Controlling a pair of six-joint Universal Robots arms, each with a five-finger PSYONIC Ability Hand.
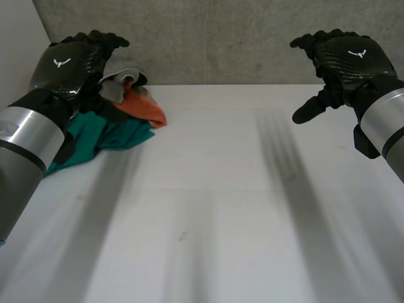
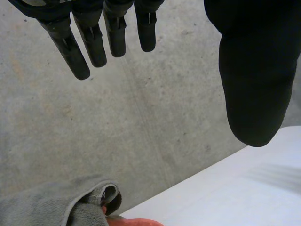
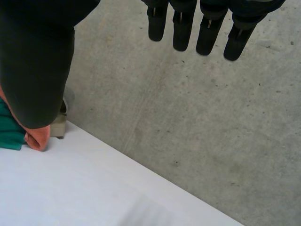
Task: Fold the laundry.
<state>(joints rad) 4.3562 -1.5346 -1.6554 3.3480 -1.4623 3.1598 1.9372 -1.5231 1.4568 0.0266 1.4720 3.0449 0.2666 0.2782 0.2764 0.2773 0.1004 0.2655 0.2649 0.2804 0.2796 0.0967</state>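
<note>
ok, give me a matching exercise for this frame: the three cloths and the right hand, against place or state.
Things:
1. grey cloth
2. orange cloth
3. green cloth
4. right hand

Place or state:
A. open, holding nothing
B. cloth nearest the robot
C. rearmost cloth
D. between the other two cloths

Pairs: 1-C, 2-D, 3-B, 4-A.
</note>
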